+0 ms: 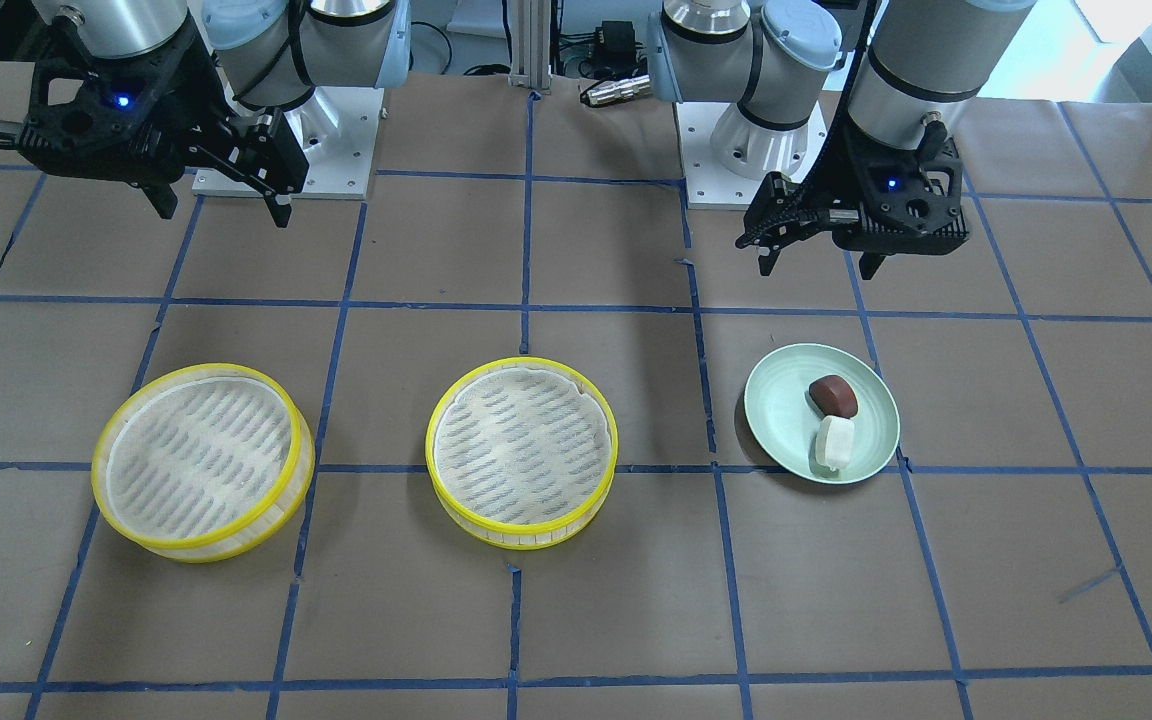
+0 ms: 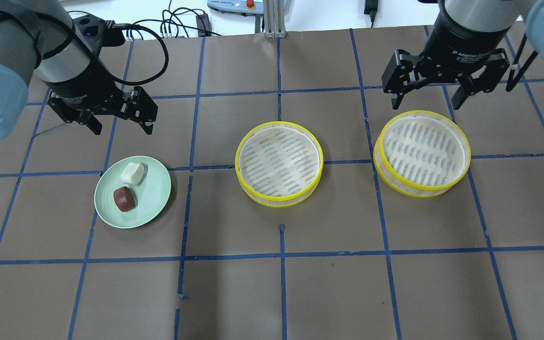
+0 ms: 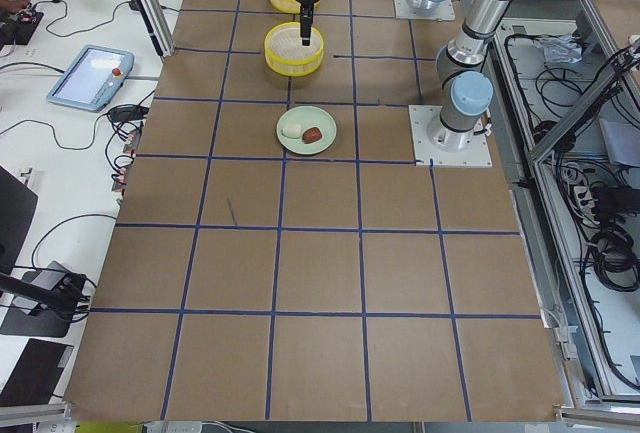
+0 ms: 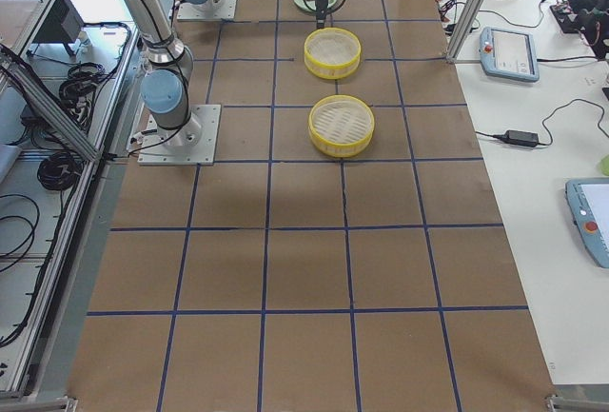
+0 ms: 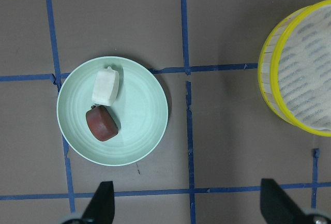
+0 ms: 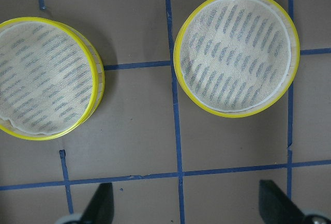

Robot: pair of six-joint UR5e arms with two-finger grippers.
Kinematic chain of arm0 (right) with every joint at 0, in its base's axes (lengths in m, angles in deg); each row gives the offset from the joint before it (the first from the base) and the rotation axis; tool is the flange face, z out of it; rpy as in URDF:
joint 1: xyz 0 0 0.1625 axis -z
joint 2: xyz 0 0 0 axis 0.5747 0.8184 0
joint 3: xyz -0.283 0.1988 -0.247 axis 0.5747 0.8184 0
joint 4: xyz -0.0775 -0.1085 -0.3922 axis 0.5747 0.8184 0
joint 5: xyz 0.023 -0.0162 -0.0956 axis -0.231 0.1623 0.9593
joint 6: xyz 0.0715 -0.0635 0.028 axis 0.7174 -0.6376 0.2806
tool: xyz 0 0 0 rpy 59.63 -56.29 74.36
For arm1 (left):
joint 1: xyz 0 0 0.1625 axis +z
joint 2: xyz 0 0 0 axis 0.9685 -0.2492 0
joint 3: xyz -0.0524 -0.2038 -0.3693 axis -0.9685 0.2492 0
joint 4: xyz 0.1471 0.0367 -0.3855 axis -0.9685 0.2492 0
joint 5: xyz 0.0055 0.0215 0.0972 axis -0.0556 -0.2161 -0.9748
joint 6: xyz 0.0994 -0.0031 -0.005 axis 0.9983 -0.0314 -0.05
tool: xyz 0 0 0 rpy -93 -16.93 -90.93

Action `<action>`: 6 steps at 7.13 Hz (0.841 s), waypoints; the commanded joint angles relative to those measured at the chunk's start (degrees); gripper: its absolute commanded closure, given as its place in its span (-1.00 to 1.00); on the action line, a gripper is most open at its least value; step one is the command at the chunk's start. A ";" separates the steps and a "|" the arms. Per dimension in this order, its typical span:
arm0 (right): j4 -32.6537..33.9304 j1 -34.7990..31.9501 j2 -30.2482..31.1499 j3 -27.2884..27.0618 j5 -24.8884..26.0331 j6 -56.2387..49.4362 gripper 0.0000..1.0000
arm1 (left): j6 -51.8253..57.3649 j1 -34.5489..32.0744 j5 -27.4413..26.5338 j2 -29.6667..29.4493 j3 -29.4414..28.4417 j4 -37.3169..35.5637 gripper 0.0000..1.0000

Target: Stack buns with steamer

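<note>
A dark reddish-brown bun point(image 2: 124, 199) and a creamy white bun point(image 2: 132, 173) lie side by side on a pale green plate point(image 2: 158, 189). They also show in the left wrist view, the dark bun point(image 5: 102, 123) and the white bun point(image 5: 105, 86). Two yellow-rimmed steamer baskets stand apart and empty, one in the middle point(image 2: 279, 163) and one to the right point(image 2: 422, 152). My left gripper point(image 2: 122, 128) hovers open and empty just beyond the plate. My right gripper point(image 2: 427, 103) hovers open and empty beyond the right basket.
The table is covered with brown paper point(image 2: 281, 283) marked by a blue tape grid. The arm bases point(image 1: 286, 150) stand at the robot's edge. A tablet point(image 3: 90, 76) and cables lie on the side bench beyond the table edge.
</note>
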 commanded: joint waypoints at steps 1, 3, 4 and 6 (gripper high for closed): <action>-0.34 0.19 0.00 0.00 0.13 -0.08 -1.00 | 0.08 0.04 0.00 0.00 0.00 0.00 -1.00; -0.17 -0.07 0.00 0.00 1.01 -0.61 -1.00 | 0.95 0.47 -0.87 0.00 -0.09 0.17 -1.00; -0.43 0.27 0.17 -0.17 1.10 -0.79 -1.00 | 1.48 0.65 -0.88 0.09 0.17 0.61 -1.00; -0.34 0.27 0.17 -0.26 1.10 -0.79 -1.00 | 2.53 1.18 -0.62 -0.18 0.79 0.53 -1.00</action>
